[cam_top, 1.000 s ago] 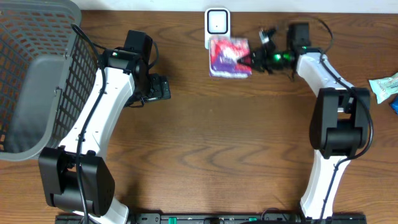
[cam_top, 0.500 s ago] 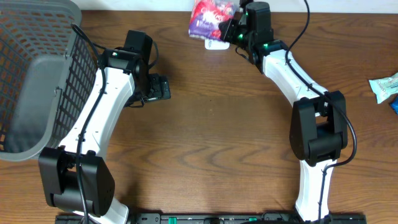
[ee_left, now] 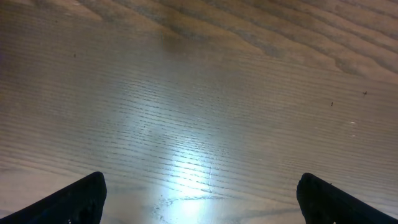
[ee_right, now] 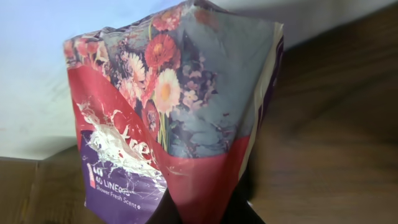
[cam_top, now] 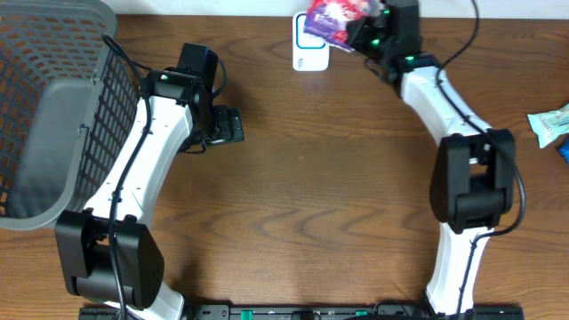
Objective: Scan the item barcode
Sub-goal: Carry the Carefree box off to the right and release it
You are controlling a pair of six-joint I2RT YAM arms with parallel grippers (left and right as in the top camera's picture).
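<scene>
A: Right hand (cam_top: 363, 28)?
B: Clamped shut on the flowered packet (cam_top: 329, 18), which overlaps the top of the white scanner (cam_top: 309, 55) at the surface's (cam_top: 311, 196) far edge.
A: Left hand (cam_top: 233, 125)?
B: Spread wide and empty, over bare wood. The grey basket (cam_top: 53, 116) lies beyond it, and a blue packet (cam_top: 549, 123) lies at the right edge.

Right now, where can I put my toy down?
The wide bare wood between the left arm and right arm is free. It's crowded at the back, where the right pincer holds the flowery packet at the white scanner, and left by the basket.
</scene>
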